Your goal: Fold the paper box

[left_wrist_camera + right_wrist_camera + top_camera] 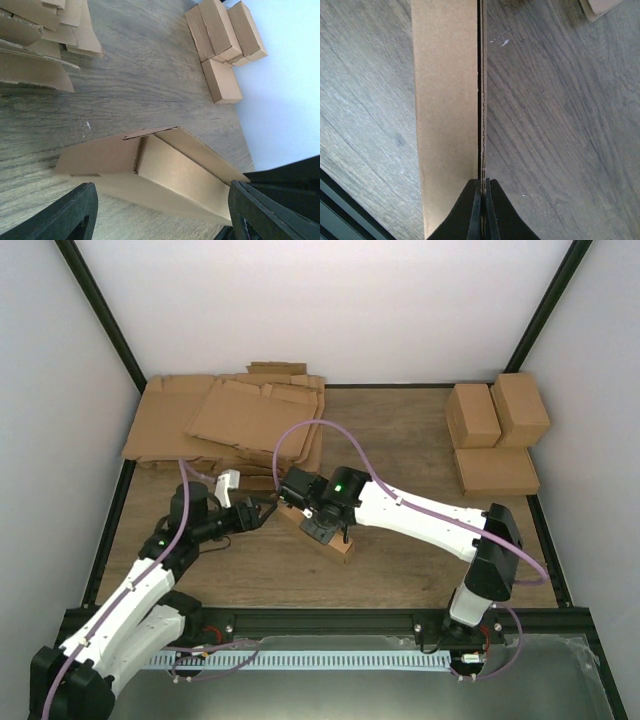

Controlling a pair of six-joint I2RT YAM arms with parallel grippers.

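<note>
Wood table (420,565) holds one pile of flat sheets (200,425) far left and three made boxes (495,430) far right. One paper box (340,548), brown and half folded, lies in the middle. Your right gripper (481,182) pinches its thin wall. Your left gripper (265,512) waits beside it, fingers spread wide.

In the top view, bare table (400,435) lies open in the upper middle, between the pile of flat cardboard sheets (235,425) at upper left and the folded boxes (495,430) at upper right. The right arm (420,518) bars the diagonal from lower right to centre, where the right gripper (318,530) pinches the paper box (340,547). The left gripper (266,512), jaws spread, crowds the box's left side.
</note>
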